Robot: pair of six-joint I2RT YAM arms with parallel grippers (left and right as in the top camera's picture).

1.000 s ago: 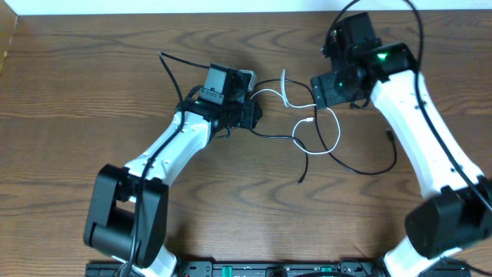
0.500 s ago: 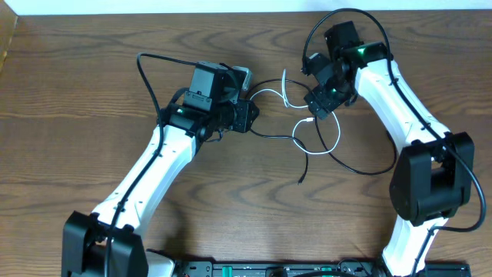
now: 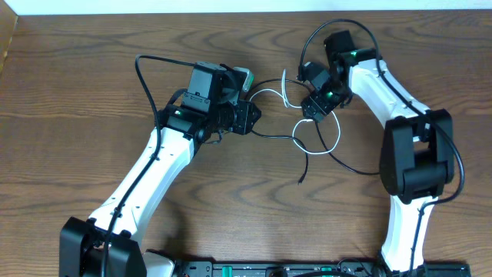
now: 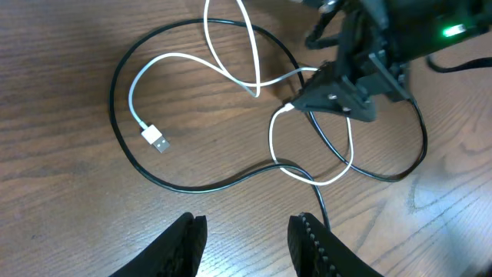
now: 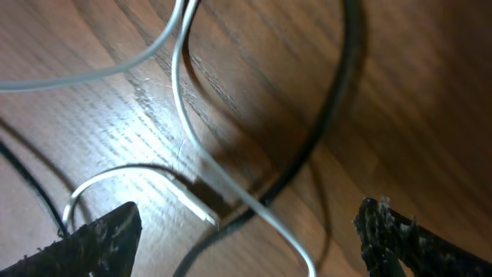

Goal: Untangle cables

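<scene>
The white cable (image 3: 338,135) and the black cable (image 3: 357,171) lie looped across each other on the wooden table (image 3: 69,92) between my two arms. In the left wrist view the white cable's USB plug (image 4: 156,140) rests inside a wide black loop (image 4: 192,187). My left gripper (image 4: 250,240) hovers part open over the left edge of the tangle (image 3: 252,117). My right gripper (image 3: 310,108) is low over the crossing, open wide. Between its fingers run a white strand (image 5: 181,100) and a black strand (image 5: 338,108), neither of them pinched.
A loose black cable end (image 3: 301,181) points toward the front of the table. Thick black arm wires arch above both wrists (image 3: 150,65). The table's far edge (image 3: 231,11) meets a white wall.
My right gripper has moved left and down onto the cable crossing, its arm swinging inward. The left arm shifted its elbow while its gripper stayed over the left edge of the tangle. The cables lie as before.
</scene>
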